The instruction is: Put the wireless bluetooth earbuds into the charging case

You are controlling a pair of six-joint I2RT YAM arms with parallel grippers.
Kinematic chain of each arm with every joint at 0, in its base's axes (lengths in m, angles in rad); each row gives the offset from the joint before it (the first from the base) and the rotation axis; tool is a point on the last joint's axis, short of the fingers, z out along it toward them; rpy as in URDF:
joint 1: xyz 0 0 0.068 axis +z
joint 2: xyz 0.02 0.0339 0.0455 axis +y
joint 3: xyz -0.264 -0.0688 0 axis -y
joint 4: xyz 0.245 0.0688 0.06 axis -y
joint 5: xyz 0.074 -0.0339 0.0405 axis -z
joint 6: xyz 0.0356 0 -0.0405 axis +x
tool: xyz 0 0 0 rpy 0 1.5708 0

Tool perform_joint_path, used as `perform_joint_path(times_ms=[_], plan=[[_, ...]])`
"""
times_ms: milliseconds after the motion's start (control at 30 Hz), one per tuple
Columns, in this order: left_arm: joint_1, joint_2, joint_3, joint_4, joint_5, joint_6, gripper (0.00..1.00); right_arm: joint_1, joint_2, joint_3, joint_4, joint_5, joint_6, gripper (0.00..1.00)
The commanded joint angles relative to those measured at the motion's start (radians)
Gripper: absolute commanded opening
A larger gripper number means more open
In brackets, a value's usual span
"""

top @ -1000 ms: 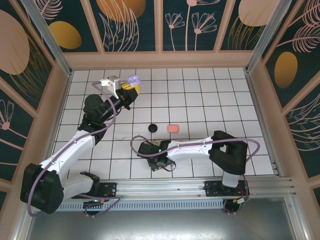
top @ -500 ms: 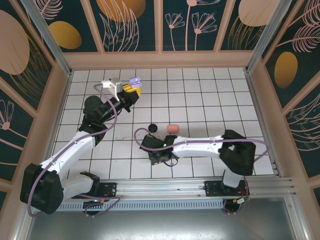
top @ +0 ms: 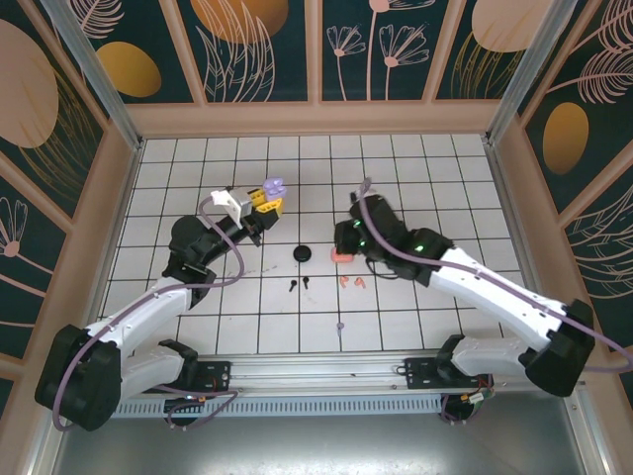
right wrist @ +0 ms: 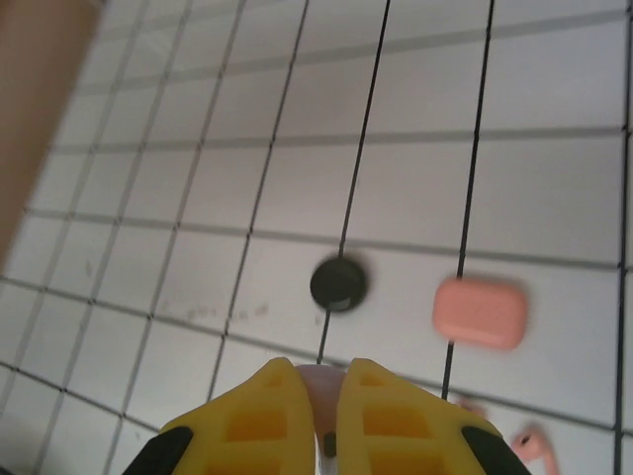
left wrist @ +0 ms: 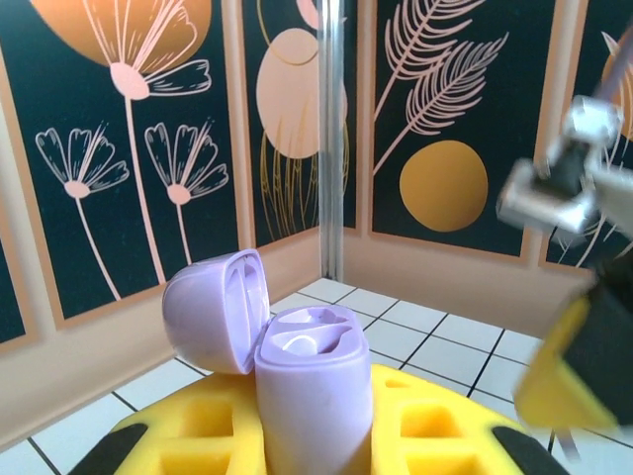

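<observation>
The right jaws have moved beside the round black plastic case (top: 302, 254), apparently closed on a tiny lilac earbud (right wrist: 318, 381). The left jaws grip the open lilac charging case (left wrist: 315, 396) beyond it; insertion is likely next.

There are three small plastic charging cases: one open lilac case (left wrist: 302, 371), one round black case (top: 303, 254), one salmon-pink case (right wrist: 479, 313). Five tiny stemmed earbuds lie on the white tiled tabletop (top: 445, 178): two black earbuds (top: 293, 286), two salmon-pink earbuds (top: 359, 284), one lilac earbud (top: 340, 325).

White arm links (top: 148, 309), black joints (top: 188, 239), purple cables (top: 61, 401), yellow pincer fingers (right wrist: 262, 421).
</observation>
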Motion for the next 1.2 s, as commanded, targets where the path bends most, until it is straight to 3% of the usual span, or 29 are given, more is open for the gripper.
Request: perform_joint_path(times_ms=[0,267,500,1167], plan=[[-0.018,0.002,-0.007,0.131,0.022,0.063,0.00,-0.061,-0.042,0.085,0.086,-0.088,-0.115,0.07],[-0.054,0.068,0.047,0.164,0.054,0.138,0.00,-0.092,0.021,0.241,0.215,-0.284,-0.270,0.08],[-0.063,0.140,0.095,0.241,0.075,0.135,0.00,-0.091,0.063,0.277,0.309,-0.403,-0.334,0.07],[-0.076,0.215,0.149,0.282,0.135,0.107,0.00,-0.064,0.137,0.272,0.348,-0.439,-0.359,0.06]])
